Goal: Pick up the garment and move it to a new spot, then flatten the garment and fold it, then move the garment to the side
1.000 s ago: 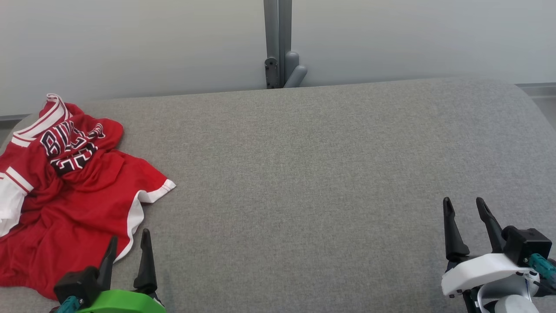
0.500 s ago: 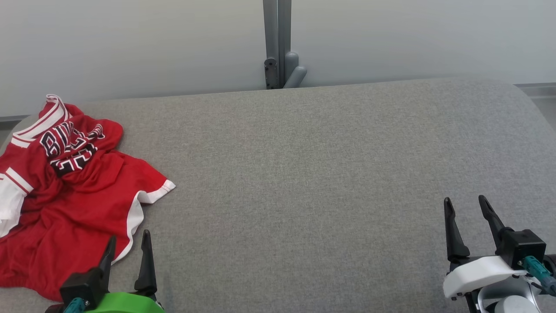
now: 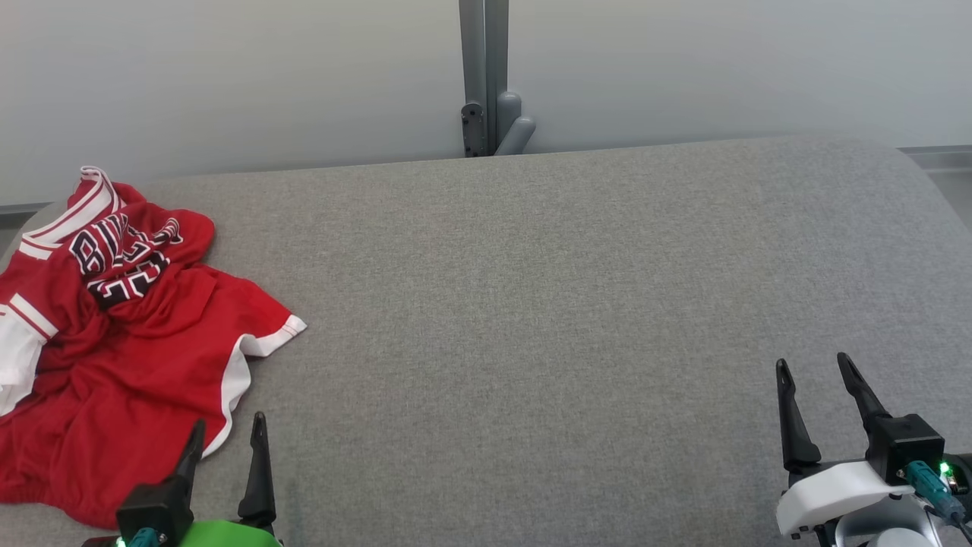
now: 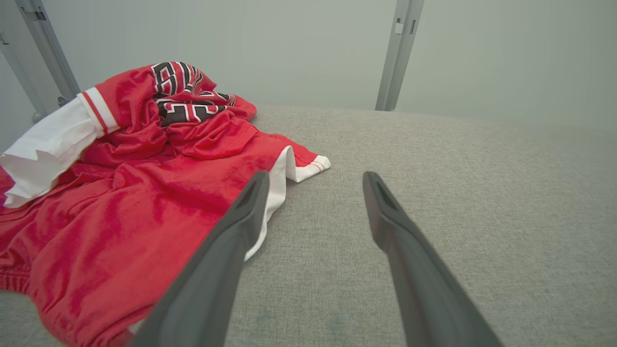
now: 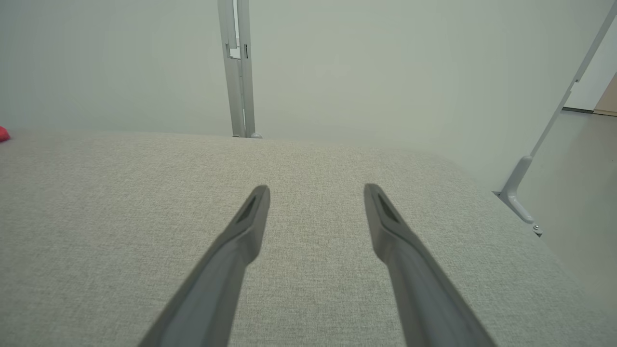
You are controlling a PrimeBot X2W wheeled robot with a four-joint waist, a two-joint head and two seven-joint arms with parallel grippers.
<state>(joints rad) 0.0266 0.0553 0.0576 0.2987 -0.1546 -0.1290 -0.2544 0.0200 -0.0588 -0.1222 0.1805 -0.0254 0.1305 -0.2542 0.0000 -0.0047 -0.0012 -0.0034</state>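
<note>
Garment (image 3: 114, 334): a red jersey with white trim and black-and-white block lettering, lying crumpled at the far left of the grey fabric-covered desk (image 3: 531, 304). It is not flattened or folded. The lettered part is bunched up at the back, a white panel shows at its left edge, and one white-hemmed corner points right across the desk. In the left wrist view the cloth (image 4: 120, 207) is heaped in deep creases, its white-edged hem running under the left finger.

Left hand (image 3: 229, 420): fingers spread, holding nothing, at the garment's near right edge. Whether a fingertip touches the cloth cannot be told.

Centre: bare desk, with a grey metal post (image 3: 486, 76) behind it against a pale wall.

Right hand (image 3: 812, 361): fingers spread, holding nothing, above bare desk at the near right, well apart from the garment. The right wrist view shows a red speck at its left edge, probably the jersey.
</note>
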